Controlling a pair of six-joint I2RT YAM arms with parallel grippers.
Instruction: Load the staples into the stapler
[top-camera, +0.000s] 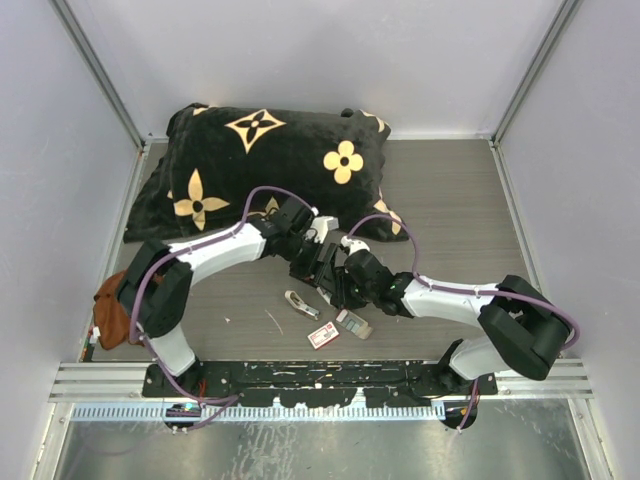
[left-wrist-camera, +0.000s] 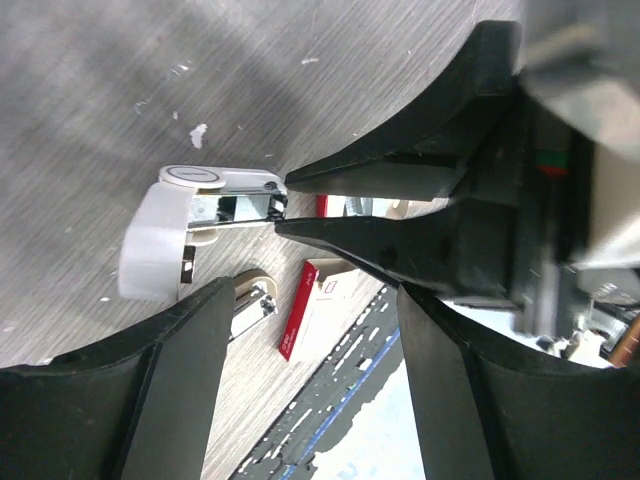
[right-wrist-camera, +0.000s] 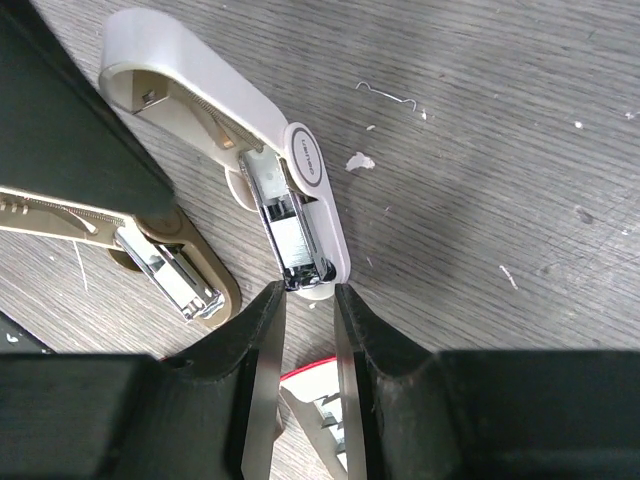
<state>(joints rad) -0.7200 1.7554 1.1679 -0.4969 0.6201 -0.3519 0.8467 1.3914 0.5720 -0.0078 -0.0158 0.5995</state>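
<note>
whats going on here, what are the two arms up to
Both arms meet over an opened stapler, its white top swung back. The right hand has its fingers nearly together at the end of the exposed metal channel; whether it holds anything is unclear. The left hand hangs open beside the stapler, gripping nothing. The red-and-white staple box lies on the table nearby.

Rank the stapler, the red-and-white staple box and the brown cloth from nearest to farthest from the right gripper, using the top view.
From the right gripper:
1. stapler, at its fingertips, in the middle.
2. red-and-white staple box, a little toward the near edge.
3. brown cloth, far off at the left side.
</note>
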